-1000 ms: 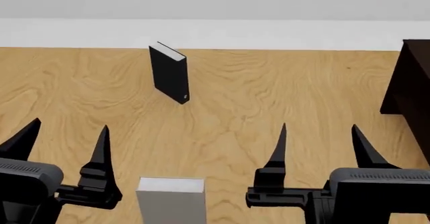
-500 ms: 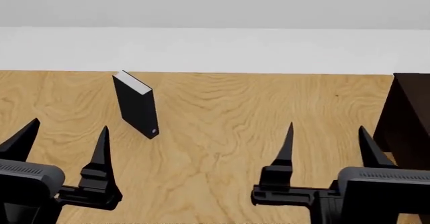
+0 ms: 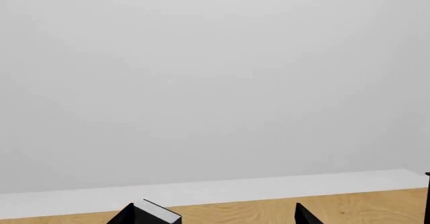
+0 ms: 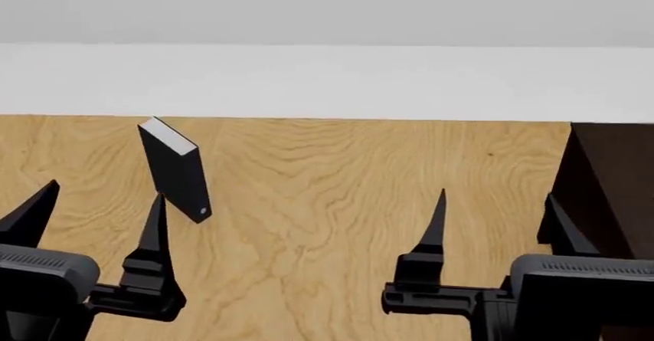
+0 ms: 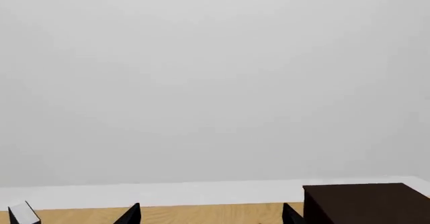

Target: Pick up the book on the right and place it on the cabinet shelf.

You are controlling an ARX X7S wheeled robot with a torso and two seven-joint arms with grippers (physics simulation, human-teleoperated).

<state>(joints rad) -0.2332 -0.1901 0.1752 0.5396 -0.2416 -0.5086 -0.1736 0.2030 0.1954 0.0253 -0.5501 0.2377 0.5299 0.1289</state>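
The book is in view in every frame. The only book showing is a black one with a white edge (image 4: 176,171), standing upright on the wooden floor ahead of my left gripper (image 4: 103,199); it also appears as the black book (image 3: 158,214) and the black book (image 5: 23,214). The dark brown cabinet (image 4: 611,180) stands at the far right, just beyond my right gripper (image 4: 497,199). In the right wrist view the cabinet (image 5: 366,203) shows only its outer boards, no cabinet shelf. The left gripper (image 3: 213,213) and the right gripper (image 5: 211,213) are open and hold nothing.
A white baseboard (image 4: 327,80) and a plain grey wall (image 4: 327,4) run across the back. Wooden floor (image 4: 338,203) spreads between the black book and the cabinet.
The head view has swung right and tilted up: the black book slid left, more of the cabinet came in, and the light-grey book at the bottom edge dropped out of view. Both grippers stay open.
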